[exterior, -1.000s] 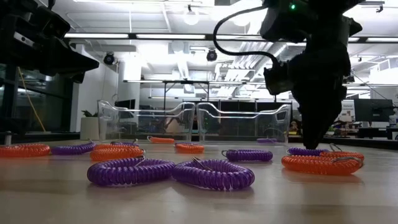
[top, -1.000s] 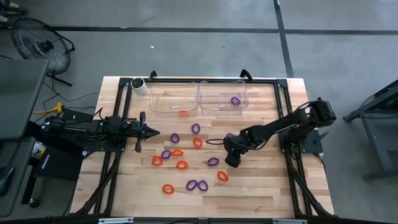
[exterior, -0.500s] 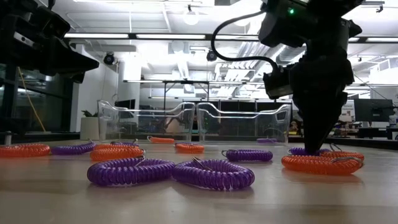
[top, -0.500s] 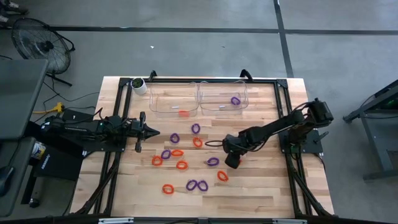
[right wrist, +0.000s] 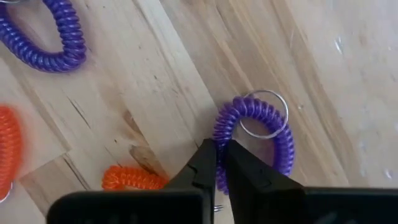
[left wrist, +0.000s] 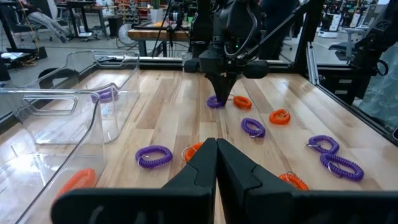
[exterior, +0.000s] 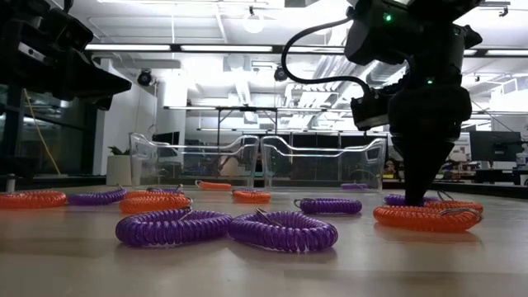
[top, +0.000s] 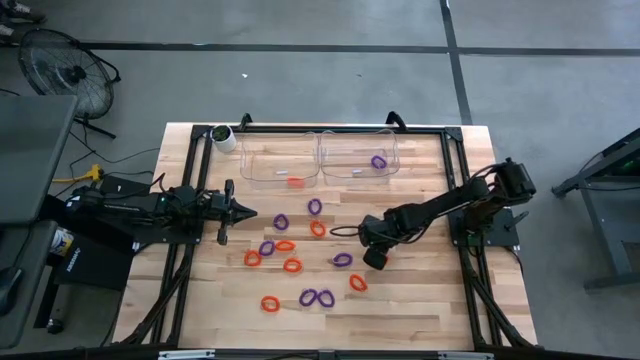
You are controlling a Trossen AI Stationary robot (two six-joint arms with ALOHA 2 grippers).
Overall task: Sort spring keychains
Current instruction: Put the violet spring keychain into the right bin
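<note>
Orange and purple spring keychains lie scattered on the wooden table [top: 420,300]. My right gripper [top: 377,241] stands over the right-hand part of the scatter, pointing down and shut on a purple keychain [right wrist: 258,134] that carries a metal ring [right wrist: 264,115]. The low view shows it [exterior: 417,196] down at that keychain [exterior: 402,200], just behind an orange keychain [exterior: 425,217]. My left gripper [top: 250,216] hovers shut at the table's left side, holding nothing. At the far edge, the left clear bin [top: 279,160] holds an orange keychain [top: 296,182]. The right clear bin [top: 358,155] holds a purple one [top: 379,161]. My right gripper pinches the purple keychain's coil [right wrist: 222,132] between its two fingers, on the side of the loop away from the metal ring. The fingers [right wrist: 205,163] come from above, pointing down, and lie across the coil. The keychain lies flat on the table.
An orange keychain [top: 357,283] lies close to the held one on its near side. Further keychains [top: 290,265] spread toward the table's middle and near edge. A white cup [top: 224,138] stands at the far left corner. Black frame rails [top: 455,190] run along the table's edges.
My right gripper has come down a little onto the purple keychain and has shut on its coil. The keychain still lies where it was.
</note>
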